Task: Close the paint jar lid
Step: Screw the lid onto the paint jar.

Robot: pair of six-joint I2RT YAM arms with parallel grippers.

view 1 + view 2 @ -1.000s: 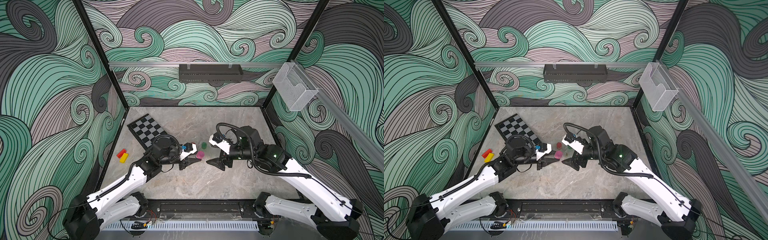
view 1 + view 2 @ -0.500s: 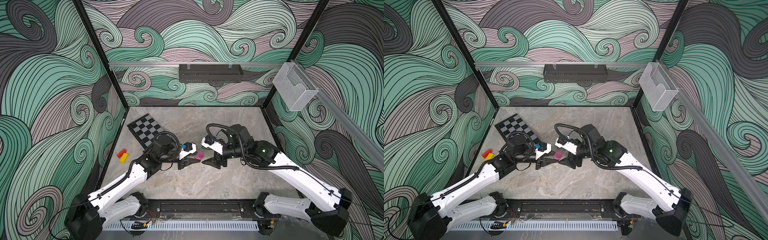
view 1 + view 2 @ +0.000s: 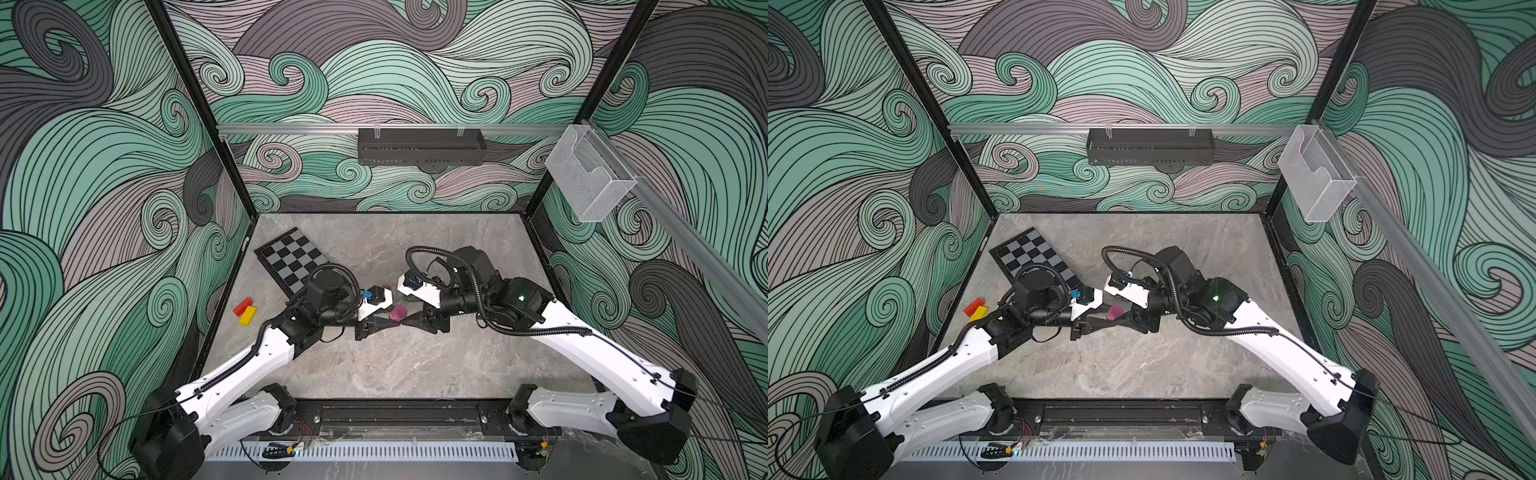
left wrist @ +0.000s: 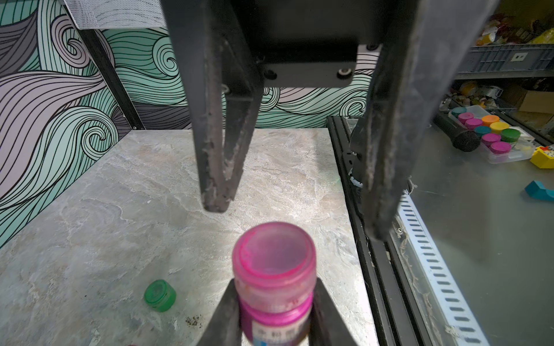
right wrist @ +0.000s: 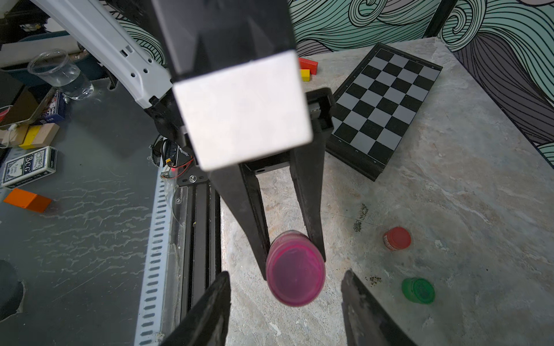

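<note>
Marble top (image 3: pixel 374 365), near centre: jar (image 4: pixel 275 311) held roughly upright, clamped round its body by L gripper (image 4: pixel 274 289), lid (image 5: pixel 295 278) facing up btwn parted jaws of R gripper (image 5: pixel 284 274), flanking w/o touching, so R arm is nearer the lid

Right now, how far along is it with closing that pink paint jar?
Done: the left pincer is clamped on the pink jar, and the lid appears to sit on top of it. In hand: the right pincer is open, with its tips either side of the lid and not touching it. Left: grip the lid and tighten it. I cannot tell how tight it already is.
</note>
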